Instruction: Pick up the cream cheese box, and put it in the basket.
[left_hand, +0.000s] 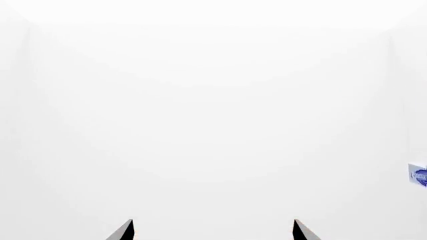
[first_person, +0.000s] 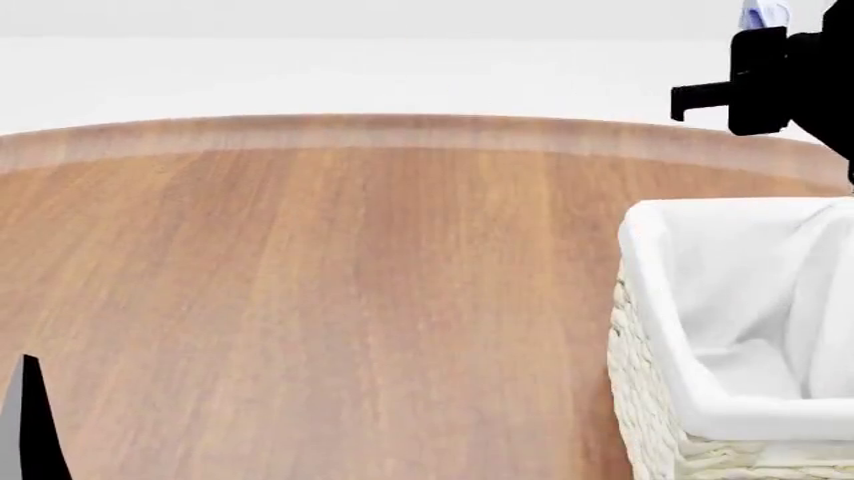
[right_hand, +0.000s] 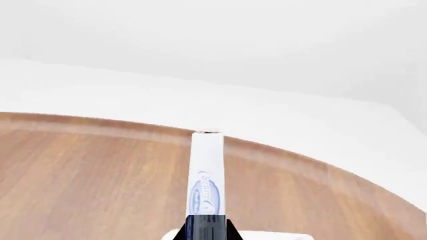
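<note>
My black right gripper (right_hand: 206, 225) pinches the thin, flat white cream cheese box (right_hand: 207, 175) edge-on, high above the smooth round wooden table (first_person: 334, 280) and the cream woven wicker basket (first_person: 647, 400), while my left gripper (left_hand: 212, 231) gapes wide.

Round wooden table (first_person: 334, 290) with brown plank grain, paler band along its curved far edge, top filling most of the head view, same curved edge visible in the right wrist view, plain white floor (first_person: 334, 75) and white walls (left_hand: 213, 100) beyond
</note>
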